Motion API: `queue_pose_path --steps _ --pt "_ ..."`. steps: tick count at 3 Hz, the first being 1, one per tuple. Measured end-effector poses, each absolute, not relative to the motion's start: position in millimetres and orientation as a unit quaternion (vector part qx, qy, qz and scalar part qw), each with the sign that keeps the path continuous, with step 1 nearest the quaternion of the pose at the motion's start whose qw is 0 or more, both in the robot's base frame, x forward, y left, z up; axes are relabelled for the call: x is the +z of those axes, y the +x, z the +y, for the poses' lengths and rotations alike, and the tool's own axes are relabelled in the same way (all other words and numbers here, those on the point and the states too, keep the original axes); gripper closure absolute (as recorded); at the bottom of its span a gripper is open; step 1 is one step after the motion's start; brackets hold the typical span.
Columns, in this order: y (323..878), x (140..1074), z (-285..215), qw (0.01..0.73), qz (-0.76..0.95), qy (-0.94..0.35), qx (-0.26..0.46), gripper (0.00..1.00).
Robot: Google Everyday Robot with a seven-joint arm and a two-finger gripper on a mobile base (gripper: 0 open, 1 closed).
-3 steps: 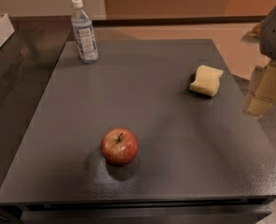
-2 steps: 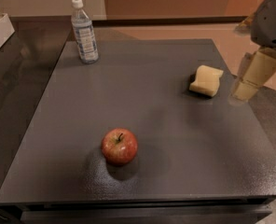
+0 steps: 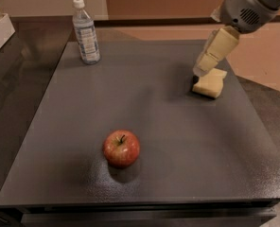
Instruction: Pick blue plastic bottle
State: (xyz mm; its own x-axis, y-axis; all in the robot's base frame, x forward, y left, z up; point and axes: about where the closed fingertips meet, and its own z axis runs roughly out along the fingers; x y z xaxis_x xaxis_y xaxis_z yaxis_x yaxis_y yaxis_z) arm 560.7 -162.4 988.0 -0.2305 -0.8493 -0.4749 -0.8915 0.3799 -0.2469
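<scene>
End effector at counter's right
Beside a yellow block (its grip: cannot tell); blue plastic bottle upright, well apart.

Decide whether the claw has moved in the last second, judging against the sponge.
Yes. The claw has swung left: it was right of the yellow sponge, and now hangs over the sponge's left end.

1. The counter is dark grey, matt and finely grained.
2. The blue plastic bottle is clear, glossy plastic with a matt label.
3. The apple has smooth, shiny skin.
4. The pale yellow block looks matt.
5. The pincer, just over that block at the counter's right rear, is matt cream. The arm housing is smooth grey.
</scene>
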Motion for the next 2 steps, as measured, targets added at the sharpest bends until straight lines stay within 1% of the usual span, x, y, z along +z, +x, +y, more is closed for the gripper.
queue_pose_path --steps 1,2 --pt "599 987 -137 0.303 0.785 -0.537 0.054 0.00" --pt "644 991 -87 0.347 0.784 -0.510 0.065 0.00"
